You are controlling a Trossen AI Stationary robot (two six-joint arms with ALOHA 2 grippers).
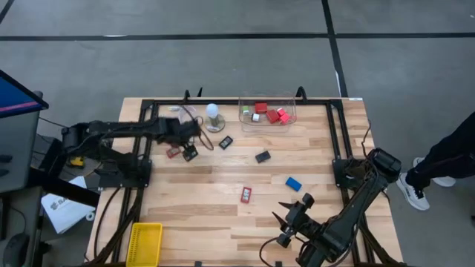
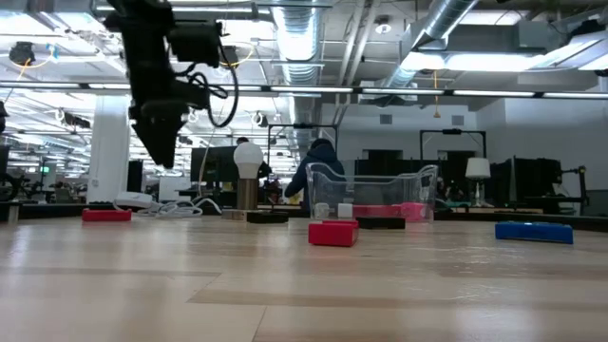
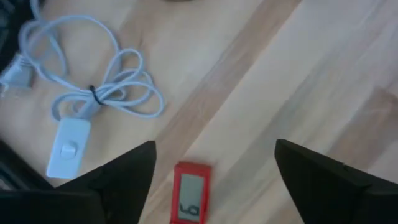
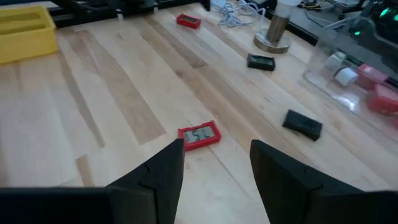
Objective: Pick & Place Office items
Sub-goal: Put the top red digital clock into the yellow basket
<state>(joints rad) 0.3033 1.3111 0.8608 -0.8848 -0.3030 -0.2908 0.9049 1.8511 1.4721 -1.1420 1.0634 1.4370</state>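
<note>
Left gripper (image 3: 211, 171) open above a flat red block (image 3: 189, 194) with grey display, just beside white cable (image 3: 93, 93); right gripper (image 4: 214, 155) open.

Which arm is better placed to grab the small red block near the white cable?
The left. Its open left hand hangs right above that flat red block beside the coiled white cable. The right hand waits at the table's near edge.

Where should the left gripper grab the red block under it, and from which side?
Across its two long edges, from straight above. In the left wrist view the red block lies flat on the table, display up, between the open fingers of the left gripper. It looks too thin for a side approach. The coiled cable lies clear of it.
</note>
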